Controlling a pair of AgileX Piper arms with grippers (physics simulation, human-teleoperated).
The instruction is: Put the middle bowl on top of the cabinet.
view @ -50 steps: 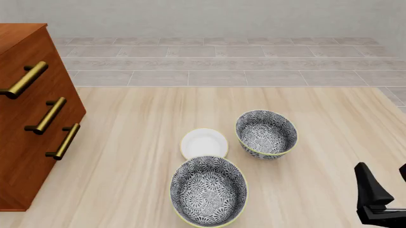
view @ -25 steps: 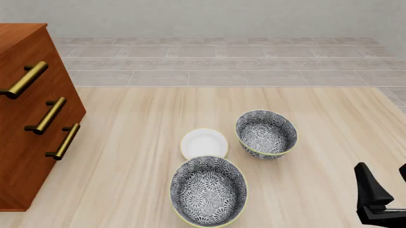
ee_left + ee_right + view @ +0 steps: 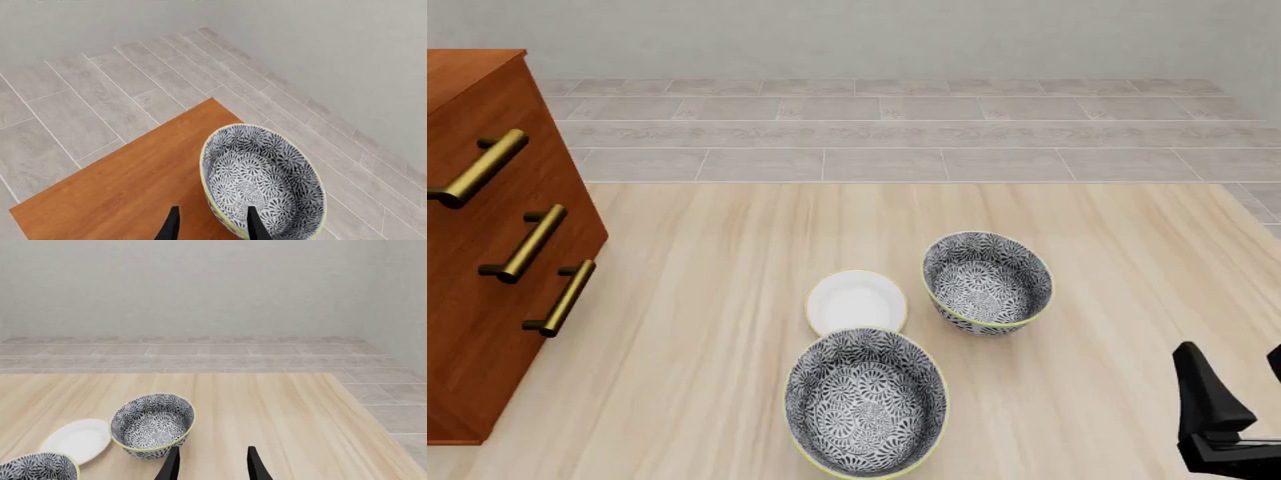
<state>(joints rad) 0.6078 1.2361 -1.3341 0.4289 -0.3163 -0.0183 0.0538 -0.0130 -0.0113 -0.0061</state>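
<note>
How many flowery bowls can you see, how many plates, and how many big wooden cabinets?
Flowery bowls: 3: one on the cabinet top, two on the table.
White plate: 1.
Wooden cabinet: 1.
Total: 5 things.

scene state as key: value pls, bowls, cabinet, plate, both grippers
middle bowl: upright on the cabinet top, seen only in the left wrist view
cabinet: table's left edge, drawers shut
left gripper: fingers apart, one fingertip over the bowl's rim; contact cannot be told
right gripper: open, empty, over bare table
far bowl: upright on the table, right of the plate
near bowl: upright on the table, at the front edge
white plate: flat on the table between the two table bowls
table: light wood
</note>
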